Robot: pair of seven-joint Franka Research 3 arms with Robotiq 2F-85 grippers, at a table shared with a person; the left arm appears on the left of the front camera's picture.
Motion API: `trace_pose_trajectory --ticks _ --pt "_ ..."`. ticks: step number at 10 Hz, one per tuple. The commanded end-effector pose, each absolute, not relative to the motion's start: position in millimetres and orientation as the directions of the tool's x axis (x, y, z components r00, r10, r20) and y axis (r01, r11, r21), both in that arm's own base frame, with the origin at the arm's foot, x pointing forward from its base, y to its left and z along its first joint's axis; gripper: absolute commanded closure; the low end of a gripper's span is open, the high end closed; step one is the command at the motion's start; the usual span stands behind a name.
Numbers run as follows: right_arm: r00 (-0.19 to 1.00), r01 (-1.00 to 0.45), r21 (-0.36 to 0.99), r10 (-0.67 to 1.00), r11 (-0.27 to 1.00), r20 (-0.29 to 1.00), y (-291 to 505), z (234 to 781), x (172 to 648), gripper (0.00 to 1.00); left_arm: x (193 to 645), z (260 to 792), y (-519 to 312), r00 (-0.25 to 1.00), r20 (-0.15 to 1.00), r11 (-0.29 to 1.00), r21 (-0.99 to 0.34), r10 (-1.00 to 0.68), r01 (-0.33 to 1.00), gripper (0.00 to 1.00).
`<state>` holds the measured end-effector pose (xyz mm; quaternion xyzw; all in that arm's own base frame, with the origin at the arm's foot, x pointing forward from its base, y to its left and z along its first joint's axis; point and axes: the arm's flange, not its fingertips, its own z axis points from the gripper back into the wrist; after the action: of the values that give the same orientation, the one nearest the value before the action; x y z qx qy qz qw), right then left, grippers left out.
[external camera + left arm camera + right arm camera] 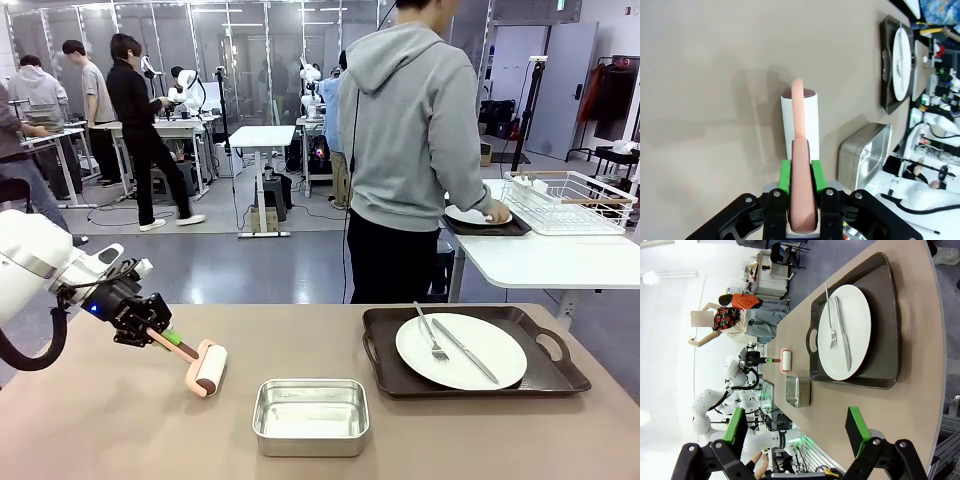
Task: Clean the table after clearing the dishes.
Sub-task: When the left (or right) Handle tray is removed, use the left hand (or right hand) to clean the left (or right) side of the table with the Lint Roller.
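Observation:
In the front view my left gripper (152,333) is shut on the pink handle of a lint roller (208,368), whose white head rests on the brown table (100,435) at the left. The left wrist view has the green pads (785,176) clamping that handle (801,150) above the roller head (800,117). One white plate (460,350) with a fork (430,335) and a knife (465,350) lies on a dark tray (385,360) at the table's right. My right gripper (796,432) stands open above the table edge, short of that tray (885,315) and its plate (845,332).
A square steel pan (311,415) sits near the front middle of the table. At the far side a person in a grey hoodie, back turned, has a hand on a second plate (475,215) on a tray on the white side table (540,260), beside a white wire rack (570,200).

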<state>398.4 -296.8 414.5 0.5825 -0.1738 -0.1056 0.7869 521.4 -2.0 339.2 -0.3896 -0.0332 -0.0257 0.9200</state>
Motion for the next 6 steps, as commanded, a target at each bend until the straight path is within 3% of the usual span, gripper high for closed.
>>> trace_pose_trajectory --ticks 1,6 --pt "0.917 -0.042 0.954 -0.368 0.298 0.155 -295.8 417.2 396.7 0.0 524.1 313.0 26.0 0.997 0.053 0.713 -0.697 -0.059 0.08 0.79" --pt "0.917 -0.042 0.954 -0.368 0.298 0.155 -295.8 417.2 396.7 0.0 509.5 312.0 98.8 0.996 0.083 0.835 -0.547 -0.016 0.059 0.79"
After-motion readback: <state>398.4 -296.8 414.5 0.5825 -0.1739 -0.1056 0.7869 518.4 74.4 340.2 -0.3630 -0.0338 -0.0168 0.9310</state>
